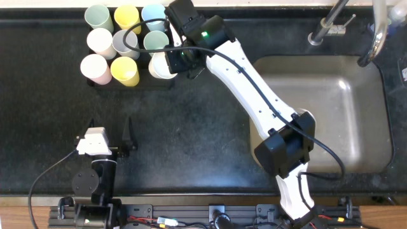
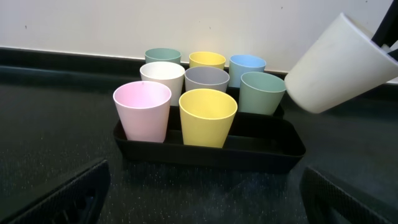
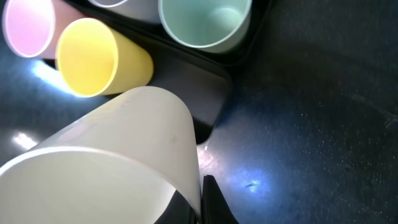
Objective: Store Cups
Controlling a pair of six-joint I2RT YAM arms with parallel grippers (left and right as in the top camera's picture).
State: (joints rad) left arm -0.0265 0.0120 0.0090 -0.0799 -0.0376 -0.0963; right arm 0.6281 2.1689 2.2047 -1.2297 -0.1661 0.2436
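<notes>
A black tray (image 1: 143, 84) at the counter's back left holds several upright cups in pink, yellow, white, grey, green and blue. My right gripper (image 1: 181, 62) is shut on a tilted white cup (image 1: 162, 65), held just above the tray's right front corner (image 3: 214, 93), beside the green cup (image 3: 205, 22) and the yellow cup (image 3: 93, 56). The left wrist view shows this white cup (image 2: 336, 65) hanging tilted, clear of the tray (image 2: 273, 155). My left gripper (image 1: 109, 127) rests open near the counter's front left, facing the tray with nothing between its fingers.
A steel sink (image 1: 356, 121) with a faucet (image 1: 331, 25) takes up the right side. The right arm (image 1: 254, 95) stretches diagonally across the middle. Bare black counter (image 1: 184, 140) lies between the tray and the left arm.
</notes>
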